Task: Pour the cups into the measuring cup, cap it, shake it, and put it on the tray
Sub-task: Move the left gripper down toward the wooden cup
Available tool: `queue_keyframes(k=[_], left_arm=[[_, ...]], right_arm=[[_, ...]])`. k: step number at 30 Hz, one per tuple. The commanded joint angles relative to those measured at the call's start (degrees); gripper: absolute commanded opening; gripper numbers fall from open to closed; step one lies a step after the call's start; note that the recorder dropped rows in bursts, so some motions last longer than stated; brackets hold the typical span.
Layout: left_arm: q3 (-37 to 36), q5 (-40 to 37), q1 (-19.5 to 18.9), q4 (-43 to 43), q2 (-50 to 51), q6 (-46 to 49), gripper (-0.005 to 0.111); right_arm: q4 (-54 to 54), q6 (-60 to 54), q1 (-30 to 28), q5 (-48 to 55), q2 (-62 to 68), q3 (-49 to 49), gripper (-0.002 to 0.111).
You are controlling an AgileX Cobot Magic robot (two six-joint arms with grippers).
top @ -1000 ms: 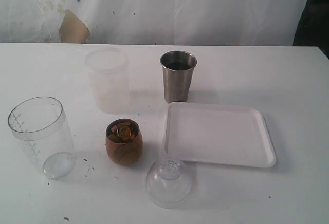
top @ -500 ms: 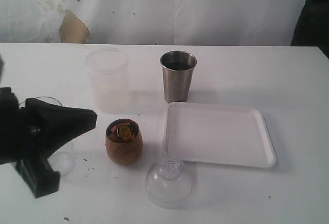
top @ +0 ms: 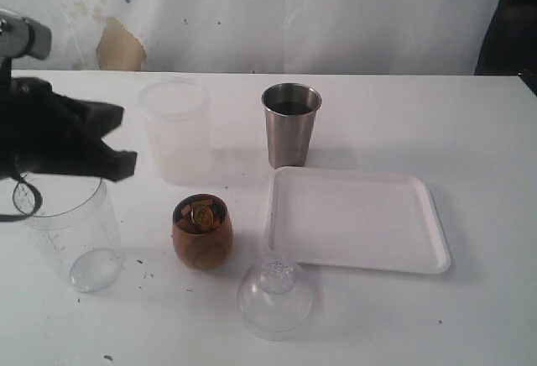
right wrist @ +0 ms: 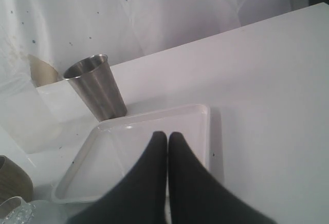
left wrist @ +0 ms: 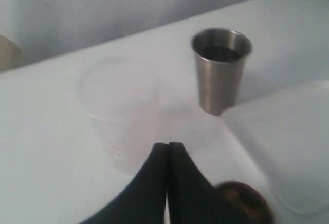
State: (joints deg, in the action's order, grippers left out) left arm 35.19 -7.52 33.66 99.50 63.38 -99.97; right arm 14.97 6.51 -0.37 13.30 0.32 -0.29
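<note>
The clear measuring cup (top: pixel 71 236) stands at the table's left, its upper rim partly hidden behind my black left arm (top: pixel 59 135). The brown wooden cup (top: pixel 202 232), with small pieces inside, sits near the middle. Behind it is the steel tumbler (top: pixel 290 124), holding dark liquid. The white tray (top: pixel 357 219) lies empty on the right. My left gripper (left wrist: pixel 168 146) is shut and empty, in the air facing the frosted cup (left wrist: pixel 126 111), with the wooden cup (left wrist: pixel 241 201) beside it. My right gripper (right wrist: pixel 167 135) is shut and empty in front of the tray (right wrist: pixel 154 113); it does not show in the exterior view.
A frosted whitish plastic cup (top: pixel 176 131) stands at the back left of the tumbler. A clear dome lid (top: pixel 275 295) rests on the table in front of the tray's near-left corner. A white wall closes the far side of the table.
My left arm came into the exterior view from the lower left and is now at the upper left, in front of the measuring cup's rim. Nothing on the table has moved.
</note>
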Motion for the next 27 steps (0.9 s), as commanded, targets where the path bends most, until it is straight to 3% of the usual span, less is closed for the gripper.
queue_keyframes(k=[1,4,7,8,11,13,16,21,24,27], left_arm=[[5.72,-17.05,0.33,-25.61,0.98,29.71,0.000],[16.16,-31.27,0.33,-57.74,3.89,62.92,0.000],[22.26,-35.52,0.33,-85.15,4.61,89.49,0.000],[22.67,-36.03,0.33,-93.97,4.61,97.42,0.000],[20.19,-35.22,0.33,-111.88,3.97,109.22,0.000],[15.32,-30.21,0.42,-123.12,3.20,115.21,0.000],[6.23,-16.63,1.80,-138.17,2.60,126.62,0.000],[-6.14,7.52,11.02,-162.59,2.60,146.05,0.000],[-9.37,19.95,19.18,-164.33,2.60,146.27,0.000],[-10.57,29.36,26.00,-163.26,2.71,140.17,0.000]], right_arm=[[-0.01,0.15,-0.21,-0.56,-0.32,0.29,0.000],[-0.01,0.15,-0.21,-0.56,-0.32,0.29,0.000],[-0.01,0.15,-0.21,-0.56,-0.32,0.29,0.000],[-0.01,0.15,-0.21,-0.56,-0.32,0.29,0.000],[-0.01,0.15,-0.21,-0.56,-0.32,0.29,0.000],[-0.01,0.15,-0.21,-0.56,-0.32,0.29,0.000],[-0.01,0.15,-0.21,-0.56,-0.32,0.29,0.000],[-0.01,0.15,-0.21,-0.56,-0.32,0.29,0.000],[-0.01,0.15,-0.21,-0.56,-0.32,0.29,0.000],[-0.01,0.15,-0.21,-0.56,-0.32,0.29,0.000]])
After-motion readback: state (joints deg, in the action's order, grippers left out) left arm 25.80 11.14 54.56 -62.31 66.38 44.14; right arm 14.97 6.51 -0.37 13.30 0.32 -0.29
